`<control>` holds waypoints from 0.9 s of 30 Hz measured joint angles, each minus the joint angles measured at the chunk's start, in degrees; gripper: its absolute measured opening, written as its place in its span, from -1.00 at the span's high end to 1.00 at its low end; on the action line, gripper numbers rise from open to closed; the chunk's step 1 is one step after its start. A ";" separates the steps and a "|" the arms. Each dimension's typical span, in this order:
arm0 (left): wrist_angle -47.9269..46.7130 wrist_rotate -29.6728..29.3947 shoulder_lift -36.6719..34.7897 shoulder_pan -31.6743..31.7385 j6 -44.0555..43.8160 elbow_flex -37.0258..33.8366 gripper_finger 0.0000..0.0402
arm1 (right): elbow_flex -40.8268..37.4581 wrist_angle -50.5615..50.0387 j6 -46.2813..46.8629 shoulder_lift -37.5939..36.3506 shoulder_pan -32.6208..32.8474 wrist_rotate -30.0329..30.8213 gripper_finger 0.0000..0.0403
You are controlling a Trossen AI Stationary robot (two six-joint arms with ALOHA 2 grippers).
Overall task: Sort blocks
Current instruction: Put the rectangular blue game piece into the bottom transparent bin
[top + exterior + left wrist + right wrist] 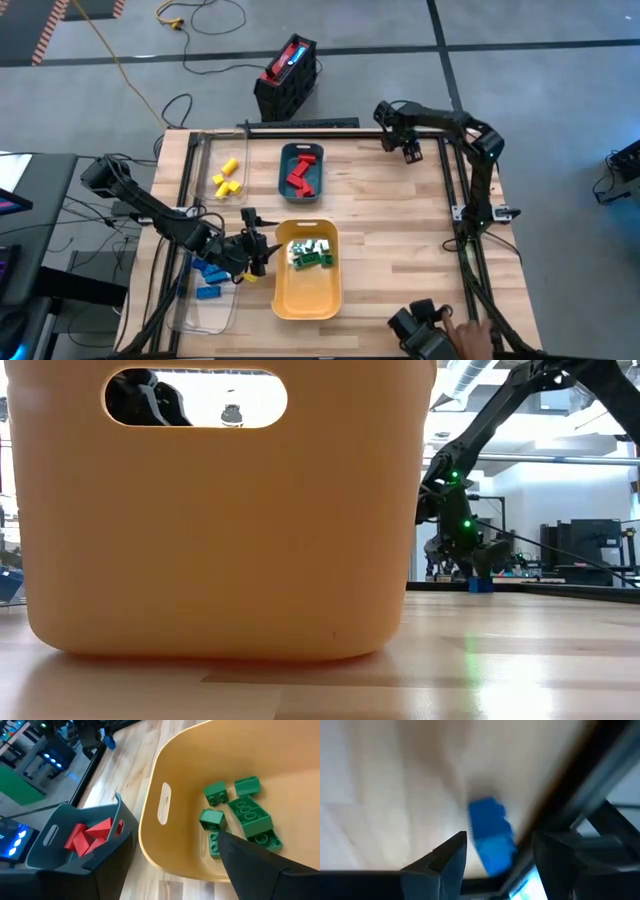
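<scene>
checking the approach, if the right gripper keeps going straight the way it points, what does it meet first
Most likely the blue block, which lies on the table just ahead of the right gripper, between its open fingers. Depth is unclear, so whether they touch it yet cannot be told.

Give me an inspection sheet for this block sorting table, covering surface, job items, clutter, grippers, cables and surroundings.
Surface: pale wooden table, dark frame rails along its edges.
Job's things: green plastic blocks in the yellow plastic tray; red blocks in the teal tray; blue blocks in the clear tray; yellow blocks in another clear tray; one blue block at the far right corner.
Clutter: nothing seen.
Grippers: left gripper open, beside the yellow tray's edge; right gripper open, straddling the lone blue block.
Cables: yellow cable and black cable on the floor.
Surroundings: red-and-black box on the floor beyond the table.
</scene>
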 joint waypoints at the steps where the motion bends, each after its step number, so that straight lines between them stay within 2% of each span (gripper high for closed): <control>1: 0.02 -0.15 0.00 0.00 -0.02 0.00 -0.43 | -0.46 0.35 -0.92 0.00 0.12 -0.85 -0.14; 6: -0.07 -0.26 0.00 0.00 -0.29 0.00 -0.43 | -3.00 1.54 -3.62 0.02 1.01 -2.48 -0.14; 9: -0.05 -0.30 0.00 0.00 -0.28 0.00 -0.43 | -4.09 2.10 -3.39 0.02 1.21 -2.37 -0.06; 11: -0.02 -0.30 0.00 0.00 -0.28 0.00 -0.43 | -4.82 2.27 -2.99 0.02 1.16 -2.20 0.07; 17: -0.06 -0.30 0.00 0.00 -0.55 0.00 -0.43 | -5.60 1.92 1.07 -0.09 1.53 -1.01 0.64; 21: -0.02 -0.30 -0.01 0.00 -0.55 0.00 -0.43 | -5.68 -0.49 6.52 -0.38 4.32 -0.78 0.65; 27: 0.09 -0.28 0.00 0.00 -0.55 0.00 -0.43 | -5.68 -5.63 13.31 -1.84 13.14 -1.64 0.63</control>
